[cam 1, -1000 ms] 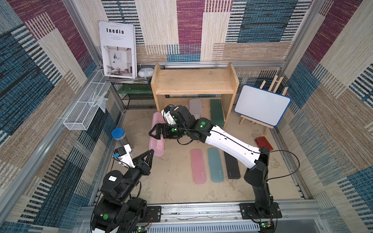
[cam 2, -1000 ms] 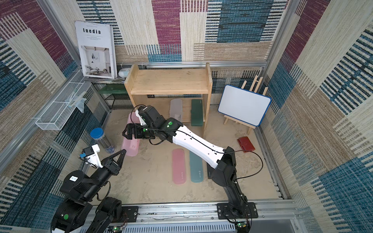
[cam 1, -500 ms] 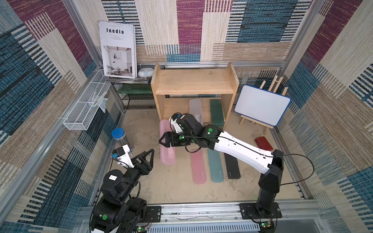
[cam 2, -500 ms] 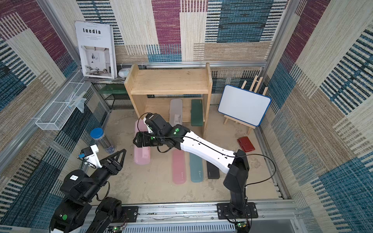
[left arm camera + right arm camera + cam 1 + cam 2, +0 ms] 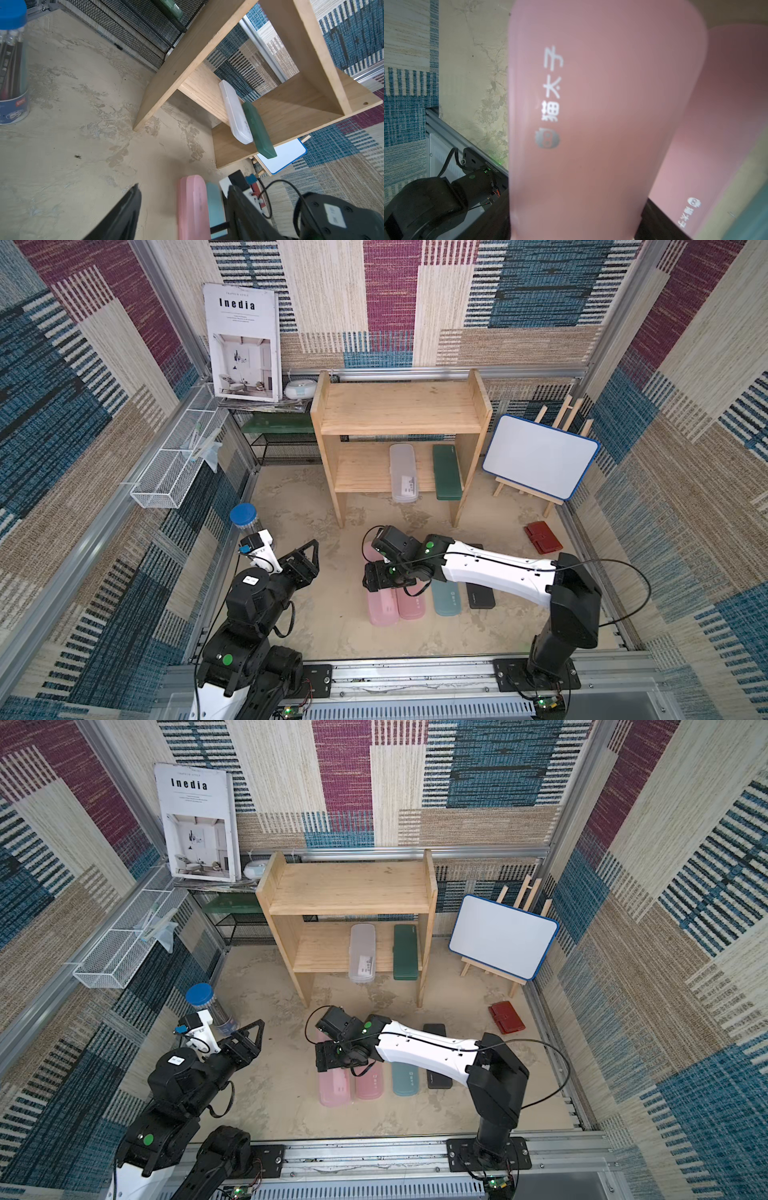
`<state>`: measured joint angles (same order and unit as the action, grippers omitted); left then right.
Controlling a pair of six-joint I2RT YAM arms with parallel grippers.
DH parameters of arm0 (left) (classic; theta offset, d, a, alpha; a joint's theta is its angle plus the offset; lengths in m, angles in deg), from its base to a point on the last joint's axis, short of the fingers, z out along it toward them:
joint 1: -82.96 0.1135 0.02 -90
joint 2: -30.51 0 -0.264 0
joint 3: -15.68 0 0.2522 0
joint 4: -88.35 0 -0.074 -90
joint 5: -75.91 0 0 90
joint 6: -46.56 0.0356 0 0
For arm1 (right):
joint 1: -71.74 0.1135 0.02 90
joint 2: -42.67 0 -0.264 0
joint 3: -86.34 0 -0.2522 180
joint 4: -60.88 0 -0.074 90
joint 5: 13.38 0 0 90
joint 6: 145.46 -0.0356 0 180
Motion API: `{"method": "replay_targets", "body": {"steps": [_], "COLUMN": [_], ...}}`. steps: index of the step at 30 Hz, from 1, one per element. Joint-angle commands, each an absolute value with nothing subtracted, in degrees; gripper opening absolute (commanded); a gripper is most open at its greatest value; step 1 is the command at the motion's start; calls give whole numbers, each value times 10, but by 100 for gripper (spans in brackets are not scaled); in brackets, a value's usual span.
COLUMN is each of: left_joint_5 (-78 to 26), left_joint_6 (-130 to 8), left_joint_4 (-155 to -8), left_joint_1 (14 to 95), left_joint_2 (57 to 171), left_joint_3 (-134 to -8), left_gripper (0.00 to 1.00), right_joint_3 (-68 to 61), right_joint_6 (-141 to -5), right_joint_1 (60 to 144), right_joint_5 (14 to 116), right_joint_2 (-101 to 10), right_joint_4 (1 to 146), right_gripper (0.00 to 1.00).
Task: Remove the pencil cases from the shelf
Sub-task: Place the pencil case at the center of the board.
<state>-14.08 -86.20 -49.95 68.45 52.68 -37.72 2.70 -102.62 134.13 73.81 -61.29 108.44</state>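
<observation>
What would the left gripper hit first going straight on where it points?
Likely the shelf's side panel nearest it, near the foot; only bare floor lies between, though the left gripper's tilt is unclear.

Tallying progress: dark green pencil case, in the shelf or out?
In. The dark green case lies flat on the lower tier of the shelf, beside the frosted case, its near end overhanging the front edge.

six pencil cases [image 5: 446, 472], one shelf [image 5: 399, 410]

Left arm folded near base, left gripper [image 5: 307, 558] jaws apart, empty. Right arm stretched forward-left, wrist pitched down, right gripper [image 5: 379, 577] clamped across pink pencil case [image 5: 380, 610].
</observation>
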Motion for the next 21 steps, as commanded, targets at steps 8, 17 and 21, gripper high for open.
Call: {"method": "replay_targets", "body": {"steps": [8,17,21], "left_joint_5": [-137,-146,-151], "left_joint_6": [-862,-871,-870], "left_joint_4": [-496,-518,-519], "left_joint_1": [685,685,685], "left_joint_2": [531,544,559], "left_joint_3": [-375,-352,-357], "left_gripper": [71,72,72], "right_joint_3": [137,109,115], "right_joint_6": [-1007,-1032,-1034], "right_joint_1": [1326,1325,1325], "right_joint_5": [729,718,717], "right_joint_2": [-765,-784,-796], "right_joint_4": [1146,1143,1143], "right_gripper": [80,82,83]}}
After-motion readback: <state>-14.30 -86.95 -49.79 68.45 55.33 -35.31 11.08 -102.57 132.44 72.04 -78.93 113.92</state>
